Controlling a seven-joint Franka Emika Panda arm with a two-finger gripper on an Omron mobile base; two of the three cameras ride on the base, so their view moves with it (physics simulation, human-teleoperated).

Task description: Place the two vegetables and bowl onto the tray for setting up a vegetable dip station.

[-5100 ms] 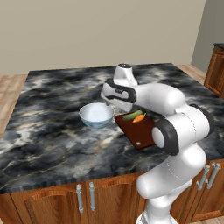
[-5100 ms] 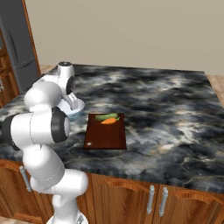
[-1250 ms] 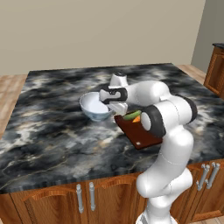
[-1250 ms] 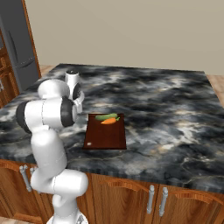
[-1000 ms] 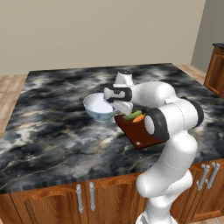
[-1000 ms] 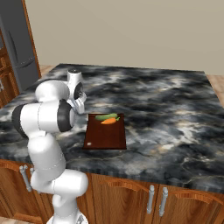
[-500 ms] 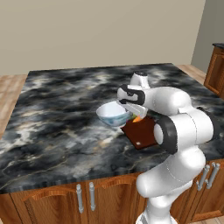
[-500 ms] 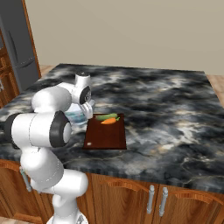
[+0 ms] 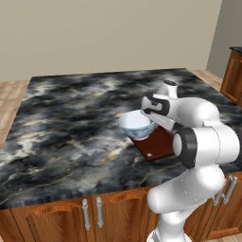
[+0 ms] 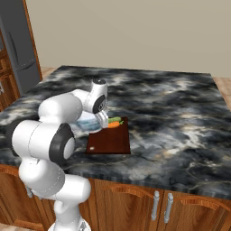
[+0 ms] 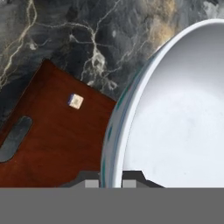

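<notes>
The dark marble surface (image 9: 71,123) carries the wooden tray (image 10: 110,140). The bowl (image 9: 136,125) hangs above the tray's edge, its rim pinched between the fingers (image 11: 91,183). Carrot (image 10: 113,124) and green vegetable (image 10: 115,119) lie on the tray's far end.

A round white bowl (image 9: 136,125) with a pale blue patterned outside is held upright above the counter, partly over the near left edge of the reddish-brown wooden tray (image 10: 110,141). An orange carrot (image 10: 113,124) and a slim green vegetable (image 10: 115,119) are seen lying side by side at the tray's far end.
</notes>
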